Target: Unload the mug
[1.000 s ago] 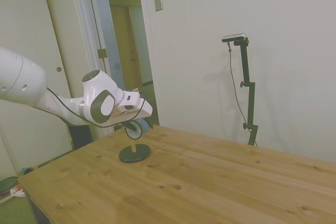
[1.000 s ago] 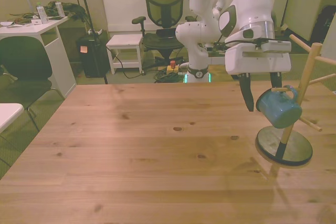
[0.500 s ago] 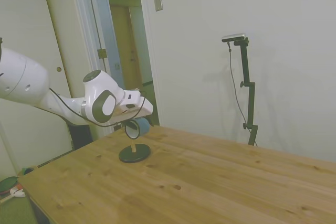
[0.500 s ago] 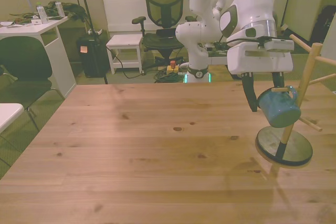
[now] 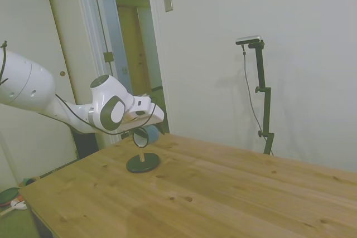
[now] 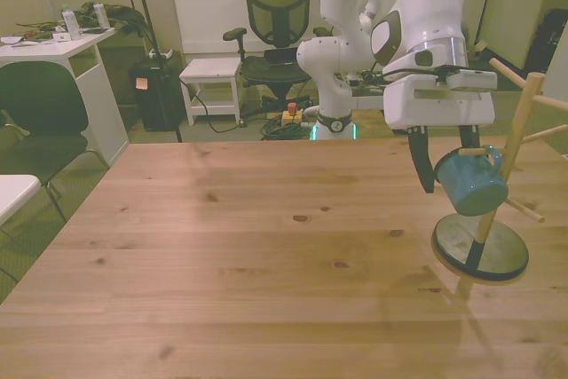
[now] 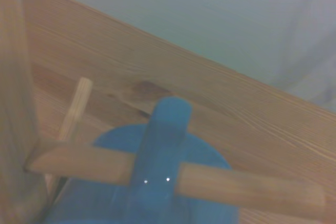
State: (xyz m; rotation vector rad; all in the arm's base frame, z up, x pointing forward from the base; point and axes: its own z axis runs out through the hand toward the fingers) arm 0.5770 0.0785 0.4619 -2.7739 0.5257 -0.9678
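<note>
A teal mug (image 6: 472,181) hangs by its handle on a wooden peg stand (image 6: 497,185) (near the tabletop's (image 6: 266,255) edge); the tool (image 6: 444,175) straddles it, released.

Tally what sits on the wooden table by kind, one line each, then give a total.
Teal-blue mug: 1, hanging by its handle on a peg
Wooden peg stand with a dark round base: 1
Total: 2
</note>
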